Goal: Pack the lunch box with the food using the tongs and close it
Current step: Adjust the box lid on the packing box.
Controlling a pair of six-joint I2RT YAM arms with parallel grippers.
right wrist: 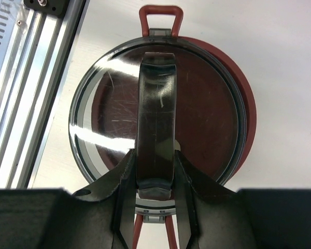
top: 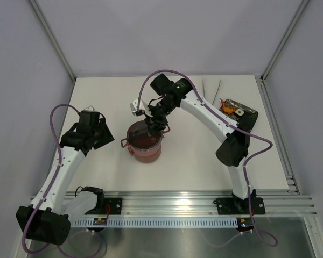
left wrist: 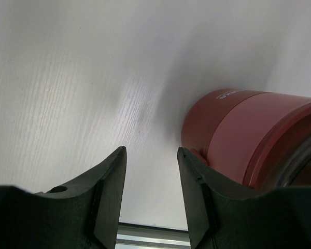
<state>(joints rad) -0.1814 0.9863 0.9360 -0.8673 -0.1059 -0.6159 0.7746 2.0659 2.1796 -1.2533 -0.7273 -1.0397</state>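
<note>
"Was the lunch box shut yet?"

"Nearly. It stood stacked mid-table. The right gripper was clamped on the lid by its handle, but the lid sat off-centre and the latches looked undone. The left gripper hung open and empty beside it. Some food lay on the tray, far right corner"

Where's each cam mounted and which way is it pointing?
Top external: above and behind, looking down on the table; both arms show.
Left wrist: low, facing down at the table past its open left hand toward the lunch box side.
Right wrist: straight down on the top lid, right hand gripping its handle.
Shared: the lunch box.
</note>
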